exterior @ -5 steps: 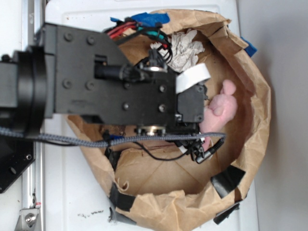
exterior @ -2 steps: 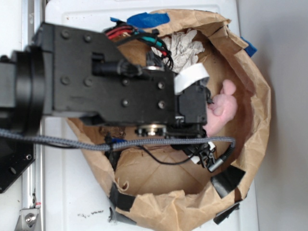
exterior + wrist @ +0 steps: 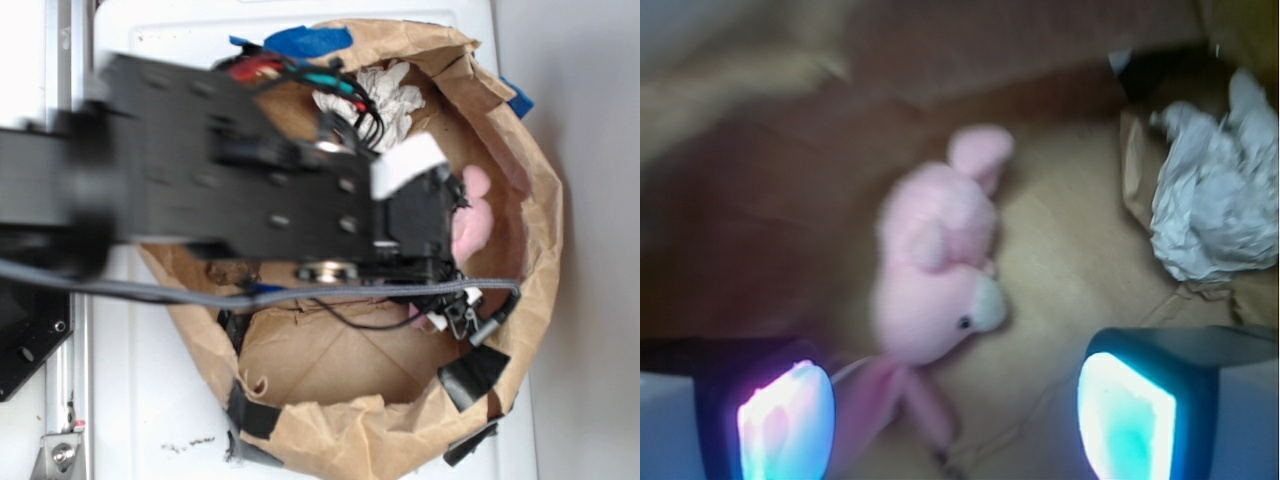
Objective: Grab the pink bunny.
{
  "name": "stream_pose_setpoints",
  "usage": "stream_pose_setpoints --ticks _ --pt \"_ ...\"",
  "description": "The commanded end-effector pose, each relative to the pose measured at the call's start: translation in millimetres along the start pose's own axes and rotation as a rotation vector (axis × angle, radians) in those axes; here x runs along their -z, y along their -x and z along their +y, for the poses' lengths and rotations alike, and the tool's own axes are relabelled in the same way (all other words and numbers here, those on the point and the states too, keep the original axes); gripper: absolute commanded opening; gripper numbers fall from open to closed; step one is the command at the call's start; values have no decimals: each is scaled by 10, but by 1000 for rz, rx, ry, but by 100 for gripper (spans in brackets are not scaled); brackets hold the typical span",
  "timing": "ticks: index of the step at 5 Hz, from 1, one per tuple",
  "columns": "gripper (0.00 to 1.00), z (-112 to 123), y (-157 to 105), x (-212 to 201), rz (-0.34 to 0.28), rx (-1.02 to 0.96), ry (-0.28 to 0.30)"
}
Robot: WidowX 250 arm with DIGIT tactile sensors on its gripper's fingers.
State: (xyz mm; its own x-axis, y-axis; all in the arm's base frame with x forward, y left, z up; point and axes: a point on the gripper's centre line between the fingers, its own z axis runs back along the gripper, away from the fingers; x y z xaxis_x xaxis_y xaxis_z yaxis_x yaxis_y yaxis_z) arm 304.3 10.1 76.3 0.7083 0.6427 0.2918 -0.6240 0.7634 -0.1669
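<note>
The pink bunny (image 3: 935, 280) lies on the brown paper floor of the bag, its whitish muzzle to the right and its long ears trailing down towards my left finger. In the exterior view only part of the pink bunny (image 3: 470, 220) shows to the right of my arm. My gripper (image 3: 955, 415) is open above it; the left pad (image 3: 785, 420) and right pad (image 3: 1127, 415) stand wide apart, with the ears and bare paper between them. The gripper's tips are hidden under the arm in the exterior view.
A crumpled white paper wad (image 3: 1215, 200) lies to the right of the bunny, at the bag's back (image 3: 385, 95). The brown paper bag (image 3: 535, 250) has rolled walls all round, patched with black tape (image 3: 470, 375) and blue tape (image 3: 305, 40).
My arm has slid to the right over the bag, covering more of the bunny. The bunny and the paper wad have stayed in place.
</note>
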Motion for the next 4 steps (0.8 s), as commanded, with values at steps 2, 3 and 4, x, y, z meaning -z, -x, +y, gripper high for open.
stream_pose_setpoints --ticks 2,3,4 --pt "100 -40 -341 217 -2 -6 -16" --pt "100 -67 -410 277 11 0 6" --pt "100 -67 -446 419 4 28 -24"
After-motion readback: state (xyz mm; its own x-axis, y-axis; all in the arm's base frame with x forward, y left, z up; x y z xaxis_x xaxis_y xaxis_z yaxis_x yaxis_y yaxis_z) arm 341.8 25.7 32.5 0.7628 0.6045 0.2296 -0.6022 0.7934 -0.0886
